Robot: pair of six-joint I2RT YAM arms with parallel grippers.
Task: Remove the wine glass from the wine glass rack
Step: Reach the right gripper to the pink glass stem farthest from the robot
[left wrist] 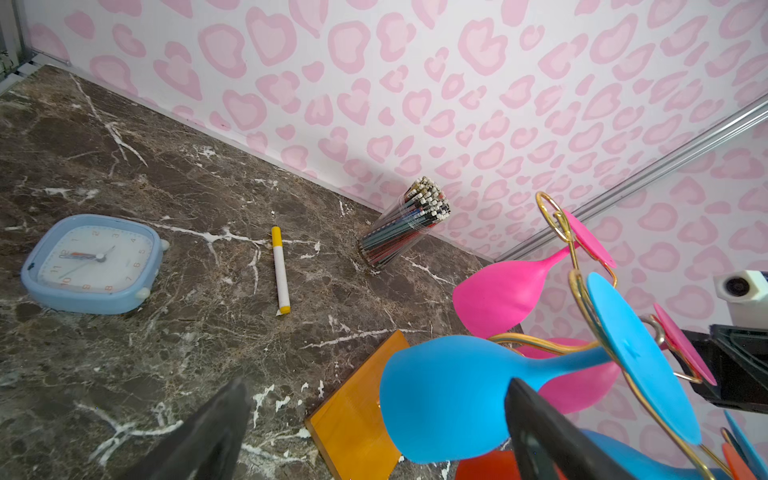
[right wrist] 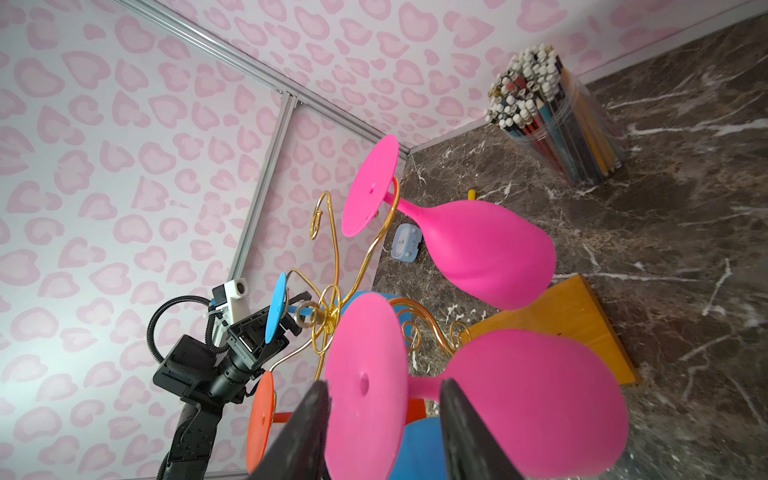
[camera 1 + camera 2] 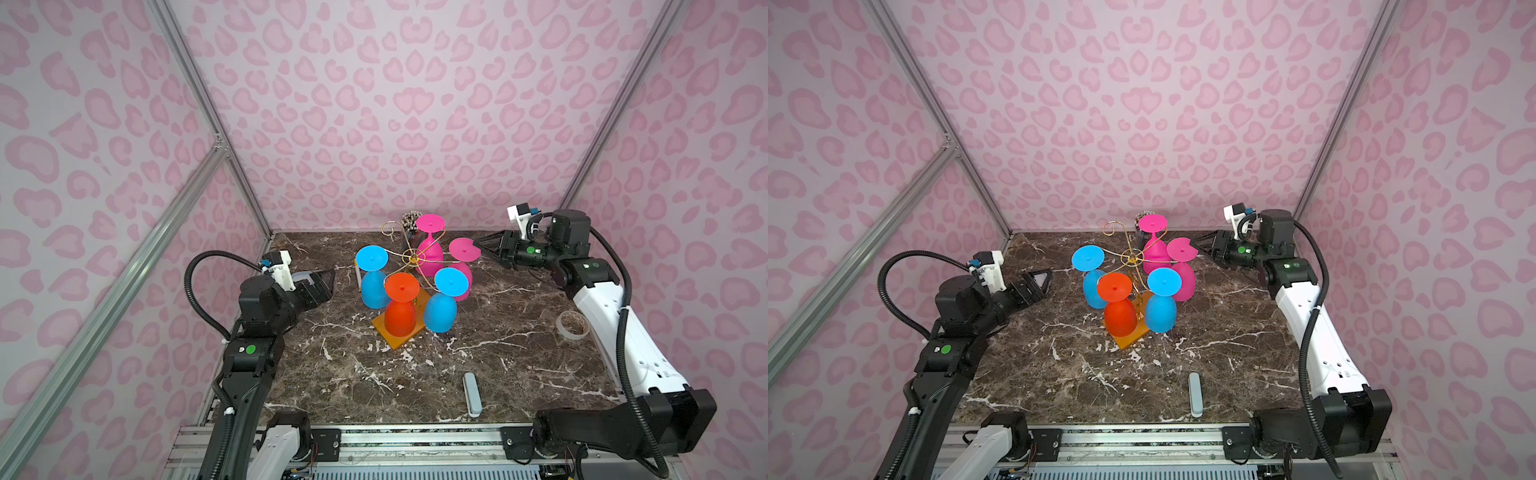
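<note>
The wine glass rack (image 3: 414, 259) stands toward the back of the bench (image 3: 519, 374), on its orange-brown base. It carries five glasses hung bowl-down: two pink, two blue (image 3: 374, 291) (image 3: 439, 311) and one orange glass (image 3: 401, 309). One scroll arm (image 3: 390, 228) behind and left of the hub is bare. The right claw (image 2: 383, 384) reaches in from the rack's right, jaws partly open astride the foot of the nearer pink glass (image 2: 540, 399). A gap shows on the stem side, so nothing is clamped. The left claw (image 3: 326, 282) hangs left of the rack, spread wide and empty. One pencil cup (image 3: 411, 218) sits behind the rack, close to the back wall. To the rack's left lie one marker (image 1: 280, 270) and one clock (image 1: 93, 264). To its right, one tape roll (image 3: 572, 325) lies near the bench edge. In front is a broad open stretch, with one grey case (image 3: 472, 394) near the front edge.
</note>
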